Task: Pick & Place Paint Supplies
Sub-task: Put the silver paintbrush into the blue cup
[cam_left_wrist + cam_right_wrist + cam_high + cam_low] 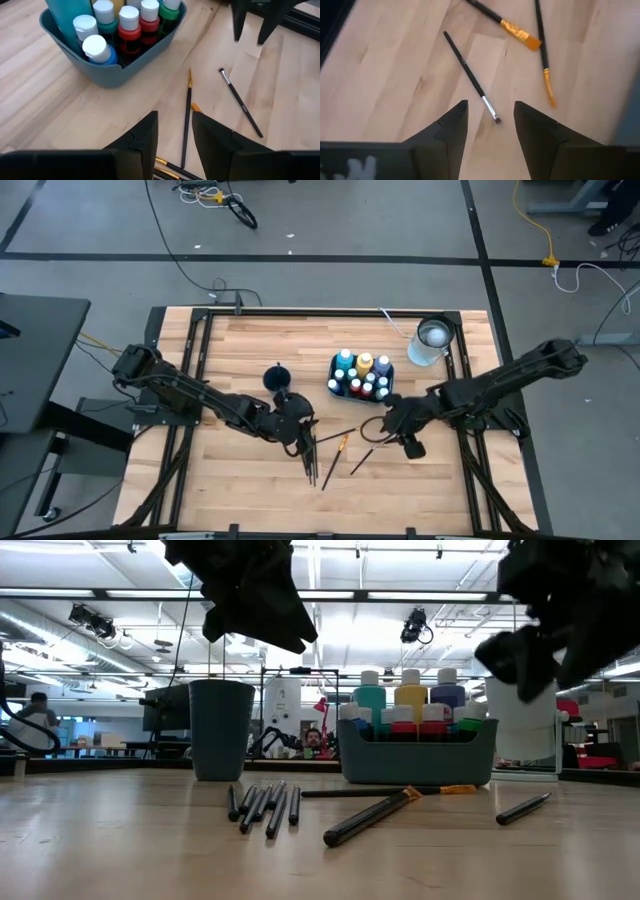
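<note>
The blue-grey tub (334, 373) holds upright white-capped paint bottles (362, 374); both grippers' fingers (145, 137) (451, 127) stand apart, empty.

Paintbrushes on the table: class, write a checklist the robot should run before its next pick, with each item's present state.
1. Right gripper open, nothing held: ok.
2. Silver-tipped brush lying alone ahead of the right gripper: ok.
3. Left gripper open, nothing held: ok.
4. Brush pile under the left gripper lies tight together, single pick: not ok.
5. Bottles upright in the grey bin: ok.
6. Dark cup upright to take brushes: ok.
</note>
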{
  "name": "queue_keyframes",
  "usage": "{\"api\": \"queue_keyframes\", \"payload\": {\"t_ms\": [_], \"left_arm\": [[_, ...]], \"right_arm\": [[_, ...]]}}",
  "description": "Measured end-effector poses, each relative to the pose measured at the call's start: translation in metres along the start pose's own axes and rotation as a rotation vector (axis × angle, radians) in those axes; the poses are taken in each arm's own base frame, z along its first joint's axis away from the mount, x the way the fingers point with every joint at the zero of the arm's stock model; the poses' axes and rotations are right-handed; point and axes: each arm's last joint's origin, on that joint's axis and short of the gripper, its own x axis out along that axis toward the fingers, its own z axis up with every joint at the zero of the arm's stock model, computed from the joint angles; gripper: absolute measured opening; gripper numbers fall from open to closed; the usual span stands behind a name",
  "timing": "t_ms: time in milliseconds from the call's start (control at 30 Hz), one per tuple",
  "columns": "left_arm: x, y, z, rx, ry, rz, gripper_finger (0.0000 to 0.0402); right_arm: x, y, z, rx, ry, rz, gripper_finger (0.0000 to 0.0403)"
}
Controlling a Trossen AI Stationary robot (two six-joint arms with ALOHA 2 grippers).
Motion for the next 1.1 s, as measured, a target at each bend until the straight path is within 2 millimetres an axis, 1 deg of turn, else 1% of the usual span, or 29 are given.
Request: {"api": "queue_keyframes", "payload": {"t_ms": [167,333,533,700,833,1033,1100], "left_arm": [[0.000,0.000,0.000,0.000,0.000,0.000,0.0126],[0.000,0.000,0.000,0.002,0.000,0.000,0.0125],[0.000,0.000,0.000,0.002,-0.005,0.005,0.0125],[0.000,0.000,0.000,0.003,-0.006,0.005,0.0125],[0.000,0.000,0.000,0.003,-0.007,0.007,0.0125],[0.000,0.000,0.000,0.003,-0.008,0.008,0.0125],[0.000,0.000,0.000,0.003,-0.009,0.010,0.0125]], "right_arm": [[0.027,0.002,-0.009,0.001,-0.008,0.008,0.0162],[0.047,0.002,-0.018,-0.036,0.072,-0.019,0.0162],[0.062,-0.002,-0.028,-0.063,0.152,-0.095,0.0162],[0.065,-0.002,-0.029,-0.057,0.164,-0.095,0.0153],[0.065,-0.003,-0.028,-0.058,0.158,-0.098,0.0113],[0.066,-0.002,-0.027,-0.059,0.151,-0.076,0.0017],[0.065,-0.002,-0.026,-0.056,0.140,-0.059,0.0007]]}}
